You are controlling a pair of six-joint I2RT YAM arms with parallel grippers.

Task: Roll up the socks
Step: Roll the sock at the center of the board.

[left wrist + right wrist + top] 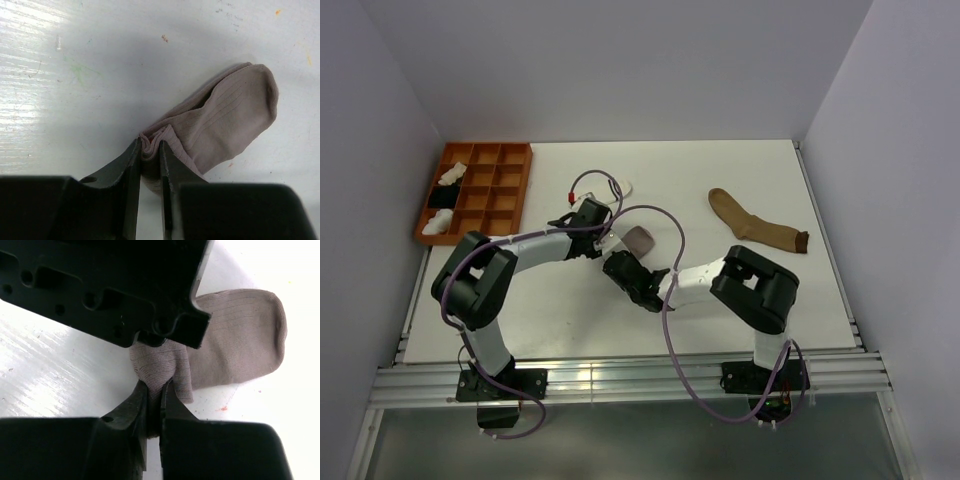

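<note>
Grey sock (230, 115), partly folded, centre frame: left gripper (149, 152) and right gripper (155, 392) both pinch its bunched end; we should hold tension even while turning.

this is looking like a robotics lab: bare walls (620, 60) are boxing in a white table (720, 170) fronted by aluminium rails (620, 380).

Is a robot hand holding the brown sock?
No, the brown sock lies flat on the table by itself, with nothing touching it.
</note>
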